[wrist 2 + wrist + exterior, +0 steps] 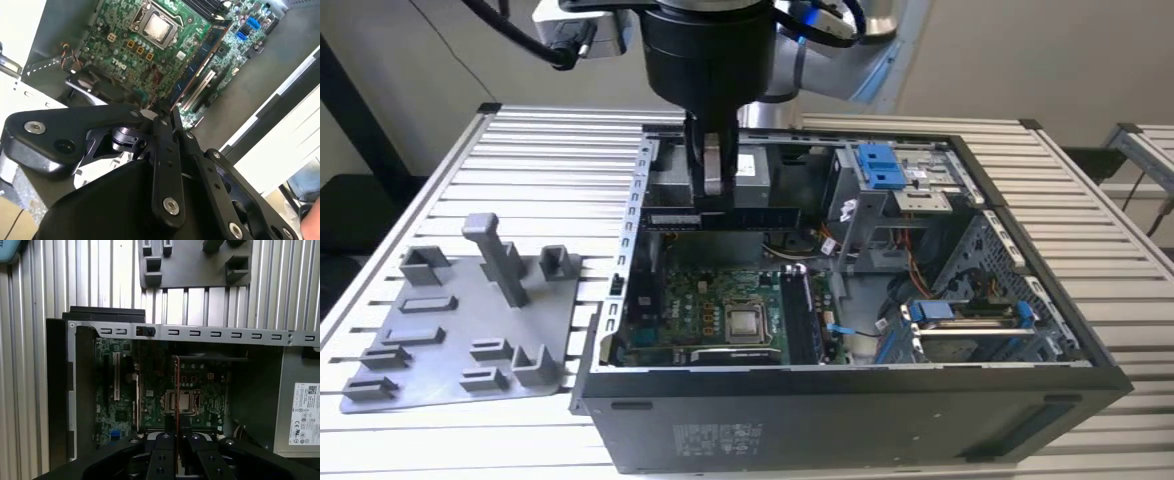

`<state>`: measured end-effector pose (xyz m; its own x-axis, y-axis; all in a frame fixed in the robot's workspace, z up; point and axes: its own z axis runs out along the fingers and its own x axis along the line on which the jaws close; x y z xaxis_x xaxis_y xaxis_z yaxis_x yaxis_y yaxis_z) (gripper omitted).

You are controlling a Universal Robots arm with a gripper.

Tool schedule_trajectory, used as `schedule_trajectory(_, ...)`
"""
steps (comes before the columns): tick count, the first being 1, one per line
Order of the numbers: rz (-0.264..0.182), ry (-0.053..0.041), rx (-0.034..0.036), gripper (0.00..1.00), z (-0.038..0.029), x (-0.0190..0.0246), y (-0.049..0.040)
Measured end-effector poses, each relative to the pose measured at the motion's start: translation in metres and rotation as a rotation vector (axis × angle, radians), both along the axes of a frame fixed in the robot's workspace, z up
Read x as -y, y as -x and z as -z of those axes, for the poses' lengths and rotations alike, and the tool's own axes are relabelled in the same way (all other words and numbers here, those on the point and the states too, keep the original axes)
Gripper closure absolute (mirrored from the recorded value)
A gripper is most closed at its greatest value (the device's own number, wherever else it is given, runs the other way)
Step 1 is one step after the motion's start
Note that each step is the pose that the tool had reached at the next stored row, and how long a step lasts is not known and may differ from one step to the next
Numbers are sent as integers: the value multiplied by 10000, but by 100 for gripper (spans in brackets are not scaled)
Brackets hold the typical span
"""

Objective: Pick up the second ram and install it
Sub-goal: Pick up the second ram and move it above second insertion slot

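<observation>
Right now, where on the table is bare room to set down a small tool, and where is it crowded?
Bare table slats lie behind the tray, at the exterior view's left, and in a strip past the case at its right. The case is crowded: the gripper holds the ram over the motherboard.

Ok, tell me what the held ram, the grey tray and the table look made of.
The second ram: dark matte circuit board, likely fibreglass, with black chips. The tray: matte grey plastic, by its moulded posts. The table: bare ribbed metal, probably aluminium, dull sheen.
</observation>
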<state>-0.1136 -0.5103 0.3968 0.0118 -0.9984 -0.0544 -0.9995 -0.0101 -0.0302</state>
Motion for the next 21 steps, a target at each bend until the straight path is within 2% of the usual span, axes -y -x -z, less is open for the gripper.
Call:
schedule_trajectory(6,0,0,-6,86,4,0,-202)
schedule_trajectory(14,-1,1,-7,86,36,-14,-424)
schedule_trajectory(21,0,-1,-6,86,63,-21,-716)
